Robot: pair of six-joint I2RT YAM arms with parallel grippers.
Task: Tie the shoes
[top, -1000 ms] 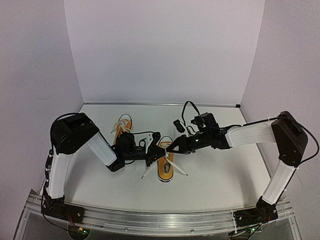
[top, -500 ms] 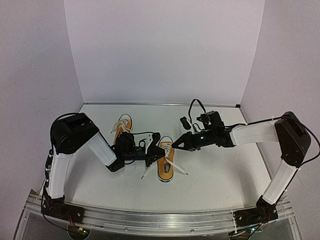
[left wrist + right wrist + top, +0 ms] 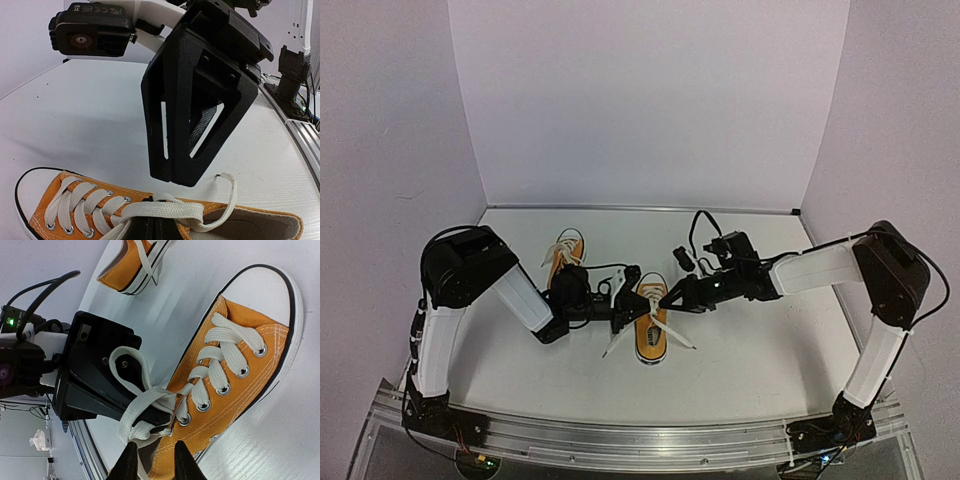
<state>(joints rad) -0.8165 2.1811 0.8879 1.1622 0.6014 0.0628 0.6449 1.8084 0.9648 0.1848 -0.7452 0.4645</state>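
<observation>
One orange shoe [image 3: 651,338] lies mid-table with its toe away from me; it also shows in the left wrist view [image 3: 75,200] and the right wrist view [image 3: 240,370]. Its white lace [image 3: 142,402] loops loosely over my left gripper's fingertips [image 3: 150,230]. My left gripper [image 3: 627,309] is at the shoe's tongue with its fingers pressed together under the lace [image 3: 165,212]. My right gripper [image 3: 666,298] hovers just above the same spot, fingers slightly apart [image 3: 154,465], holding nothing I can see. The second shoe [image 3: 565,255] lies behind the left arm.
White table with white backdrop walls behind and to both sides. An aluminium rail [image 3: 640,440] runs along the near edge. A black cable [image 3: 700,225] arcs over the right wrist. The two grippers are almost touching each other.
My right gripper drew back to the right a little, then returned to the shoe's tongue. The left gripper and both shoes have not moved.
</observation>
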